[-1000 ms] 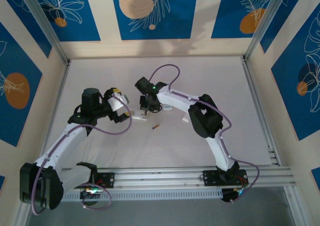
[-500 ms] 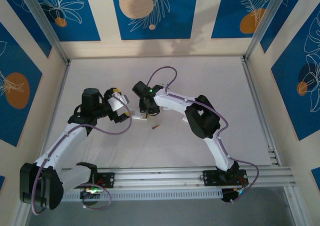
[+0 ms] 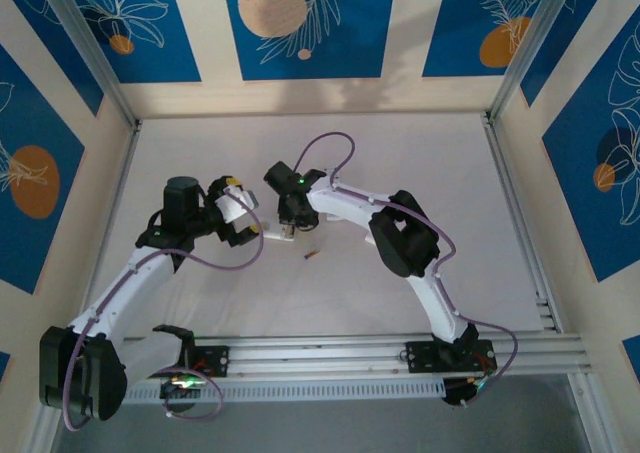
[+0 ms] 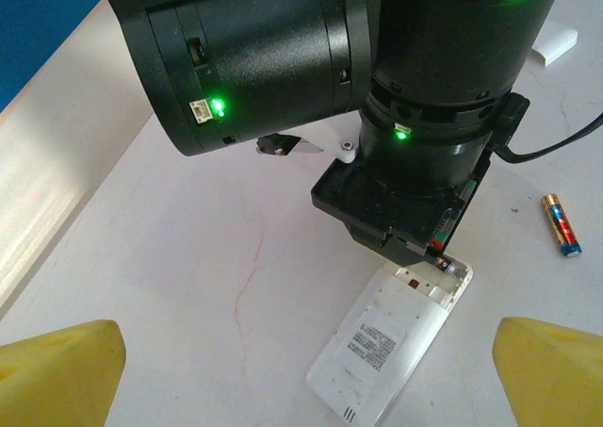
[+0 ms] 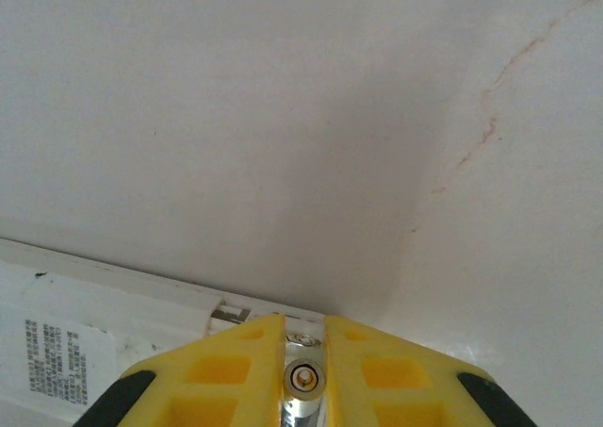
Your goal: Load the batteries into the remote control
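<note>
A white remote (image 4: pixel 391 347) lies back-up on the table, its battery compartment (image 4: pixel 443 276) open at the far end. My left gripper (image 4: pixel 306 382) is open, with its yellow fingertips (image 4: pixel 57 375) wide apart on either side of the remote's near end and not touching it. My right gripper (image 5: pixel 303 352) is shut on a battery (image 5: pixel 303 380), seen end-on between the yellow fingers (image 5: pixel 236 361). It hovers right at the open compartment's edge (image 5: pixel 226 309). Another battery (image 4: pixel 562 224) lies loose on the table to the right (image 3: pixel 311 256). In the top view the right gripper (image 3: pixel 288 223) stands over the remote (image 3: pixel 275 235).
A small white flat piece (image 4: pixel 556 42) lies farther out on the table. The right arm's black wrist (image 4: pixel 424 88) looms over the remote's far end. A thin brown crack (image 4: pixel 240 295) marks the white tabletop (image 3: pixel 400 153).
My right gripper has moved slightly down with the battery, closing in on the remote's open end. The left arm has held still.
</note>
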You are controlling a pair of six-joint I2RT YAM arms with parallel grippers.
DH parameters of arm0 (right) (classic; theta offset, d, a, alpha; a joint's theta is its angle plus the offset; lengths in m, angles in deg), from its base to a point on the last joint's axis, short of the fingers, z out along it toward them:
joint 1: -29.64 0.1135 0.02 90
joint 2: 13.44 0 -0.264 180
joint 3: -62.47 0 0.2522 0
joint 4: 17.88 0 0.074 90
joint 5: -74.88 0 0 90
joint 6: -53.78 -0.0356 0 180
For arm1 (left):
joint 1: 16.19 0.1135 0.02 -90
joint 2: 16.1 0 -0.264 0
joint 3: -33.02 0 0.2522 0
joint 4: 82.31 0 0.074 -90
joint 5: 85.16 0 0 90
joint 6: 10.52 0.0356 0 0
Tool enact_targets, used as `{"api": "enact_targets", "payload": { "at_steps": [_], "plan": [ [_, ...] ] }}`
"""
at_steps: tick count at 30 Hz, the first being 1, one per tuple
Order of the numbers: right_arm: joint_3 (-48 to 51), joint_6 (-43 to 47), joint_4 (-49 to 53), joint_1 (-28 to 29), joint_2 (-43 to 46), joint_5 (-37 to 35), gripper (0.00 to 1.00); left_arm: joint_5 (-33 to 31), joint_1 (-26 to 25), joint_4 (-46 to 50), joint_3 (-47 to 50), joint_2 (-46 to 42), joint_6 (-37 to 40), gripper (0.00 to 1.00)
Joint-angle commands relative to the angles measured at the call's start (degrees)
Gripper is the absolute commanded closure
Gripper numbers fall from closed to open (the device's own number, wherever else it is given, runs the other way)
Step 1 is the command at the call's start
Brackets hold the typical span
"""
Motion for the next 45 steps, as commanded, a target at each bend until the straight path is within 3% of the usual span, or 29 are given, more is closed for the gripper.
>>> {"api": "enact_targets", "payload": {
  "at_steps": [1, 23, 29, 33, 37, 39, 43, 45],
  "plan": [
    [-2.0, -1.0, 1.3, 0.3, -1.4, -1.2, 0.81, 0.8, -0.3, -1.0, 0.3, 0.0, 1.5, 0.0],
    [-0.2, -1.0, 2.7, 1.1, 0.6, 1.1, 0.8, 0.3, -0.3, -1.1, 0.3, 0.0, 1.5, 0.0],
    [0.2, -0.5, 2.7, 0.6, 2.7, 2.5, 0.72, -1.3, -0.2, -3.0, -0.4, 1.1, -4.9, 0.0],
    [0.9, -0.6, 2.4, 0.3, 4.7, 3.8, 0.7, -7.9, -0.2, -5.1, -2.5, 2.2, -19.3, 0.0],
    [2.9, -0.8, 1.6, -0.4, 7.9, 4.6, 0.67, -19.8, -0.2, 3.1, -10.4, 3.4, -41.4, 0.0],
    [4.1, -0.9, 1.1, -1.1, 9.4, 5.6, 0.66, -22.6, -0.1, 9.5, -12.9, 3.9, -53.1, 0.03],
    [6.8, 0.2, -0.1, -2.6, 11.9, 7.9, 0.68, -18.7, -0.2, 11.9, -7.6, 5.0, -72.7, 0.2],
    [7.1, 1.5, -0.4, -3.4, 11.9, 9.8, 0.71, -15.7, -0.4, 9.7, -4.1, 6.2, -78.3, 0.25]
  ]
}}
